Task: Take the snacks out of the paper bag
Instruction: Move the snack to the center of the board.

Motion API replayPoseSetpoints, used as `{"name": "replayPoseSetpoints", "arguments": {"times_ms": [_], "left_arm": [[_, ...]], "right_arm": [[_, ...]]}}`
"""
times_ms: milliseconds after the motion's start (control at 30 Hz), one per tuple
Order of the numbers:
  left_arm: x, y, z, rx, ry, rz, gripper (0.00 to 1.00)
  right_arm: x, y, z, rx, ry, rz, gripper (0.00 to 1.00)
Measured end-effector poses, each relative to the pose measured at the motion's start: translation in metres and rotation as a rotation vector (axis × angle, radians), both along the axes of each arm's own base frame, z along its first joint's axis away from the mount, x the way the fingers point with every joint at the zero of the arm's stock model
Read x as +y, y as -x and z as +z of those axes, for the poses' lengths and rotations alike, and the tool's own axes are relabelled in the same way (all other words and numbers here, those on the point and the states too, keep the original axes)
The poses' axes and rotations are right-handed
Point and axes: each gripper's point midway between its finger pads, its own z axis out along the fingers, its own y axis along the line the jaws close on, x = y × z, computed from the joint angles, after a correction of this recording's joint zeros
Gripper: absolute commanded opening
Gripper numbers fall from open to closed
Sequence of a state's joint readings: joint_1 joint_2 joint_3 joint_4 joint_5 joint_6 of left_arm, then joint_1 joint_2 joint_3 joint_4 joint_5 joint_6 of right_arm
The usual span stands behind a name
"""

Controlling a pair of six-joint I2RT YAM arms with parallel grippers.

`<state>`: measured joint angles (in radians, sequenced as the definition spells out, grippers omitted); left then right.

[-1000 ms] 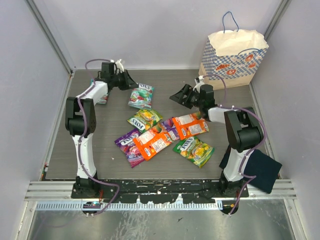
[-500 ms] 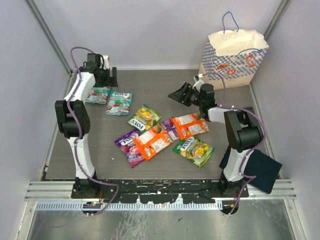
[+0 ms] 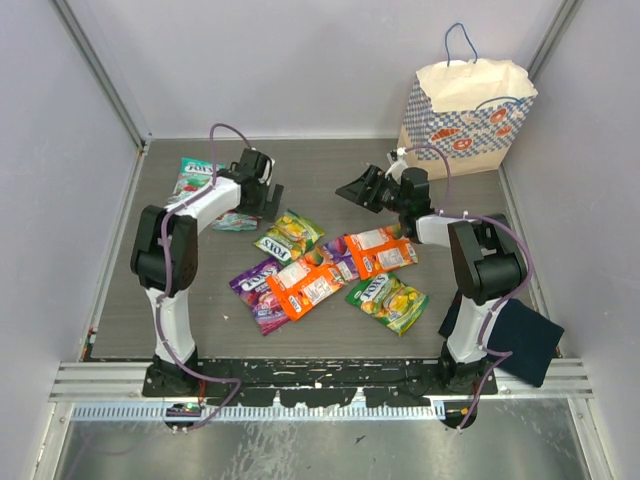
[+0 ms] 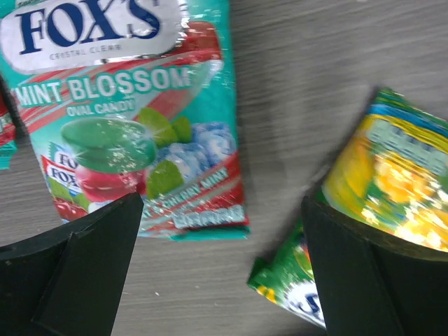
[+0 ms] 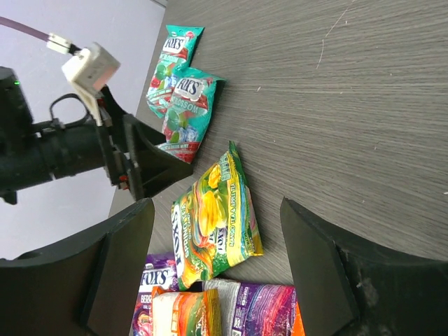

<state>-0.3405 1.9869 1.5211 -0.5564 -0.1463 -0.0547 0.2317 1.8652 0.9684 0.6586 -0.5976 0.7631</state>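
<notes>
Upper left of the top view: left tool (image 3: 266,200) wide, empty, over flat teal glossy candy packet (image 4: 126,119) on grey worktop (image 3: 330,165), right tool (image 3: 358,190) wide too; likely between picks, next reach into beige checkered paper bag (image 3: 465,110) upper right, contents unseen.

You can count two teal packets (image 3: 193,176) (image 3: 236,222), two green-yellow packets (image 3: 288,235) (image 3: 388,300), two orange packets (image 3: 310,285) (image 3: 380,250) and two purple packets (image 3: 256,291) (image 3: 339,254), which gives you eight in all. One purple packet shows only partly between the orange ones. You also have one paper bag (image 3: 465,105) and one dark navy cloth (image 3: 518,342).
</notes>
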Motion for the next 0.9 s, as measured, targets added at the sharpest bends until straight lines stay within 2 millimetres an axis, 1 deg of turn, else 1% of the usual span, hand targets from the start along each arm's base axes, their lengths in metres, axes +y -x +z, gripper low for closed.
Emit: {"name": "replayPoseSetpoints", "arguments": {"times_ms": [33, 100, 167, 267, 400, 567, 700, 800, 900], "left_arm": [[0.003, 0.002, -0.007, 0.012, -0.014, 0.014, 0.98], [0.013, -0.001, -0.016, 0.017, -0.046, 0.047, 0.98], [0.022, -0.005, -0.023, 0.013, -0.079, 0.076, 0.98], [0.030, -0.010, -0.028, 0.007, -0.111, 0.098, 0.98], [0.031, -0.024, -0.027, -0.013, -0.133, 0.104, 0.98], [0.028, -0.053, -0.026, -0.048, -0.133, 0.103, 0.98], [0.030, -0.071, -0.025, -0.063, -0.122, 0.127, 0.98], [0.034, -0.081, -0.024, -0.068, -0.106, 0.172, 0.98], [0.039, -0.085, -0.025, -0.061, -0.090, 0.232, 0.98]], "right_arm": [[0.000, 0.000, 0.000, 0.000, 0.000, 0.000, 0.78], [0.000, 0.001, -0.001, 0.001, -0.001, 0.003, 0.78], [0.001, 0.001, 0.000, -0.001, -0.002, 0.006, 0.78], [0.001, 0.002, 0.000, -0.004, -0.003, 0.008, 0.78], [0.001, 0.002, 0.001, -0.005, -0.003, 0.008, 0.78], [0.002, 0.001, 0.002, -0.012, -0.005, 0.009, 0.79], [0.002, 0.001, 0.003, -0.017, -0.007, 0.012, 0.79], [0.002, 0.002, 0.003, -0.017, -0.008, 0.016, 0.79], [0.002, 0.002, 0.003, -0.017, -0.008, 0.016, 0.79]]}}
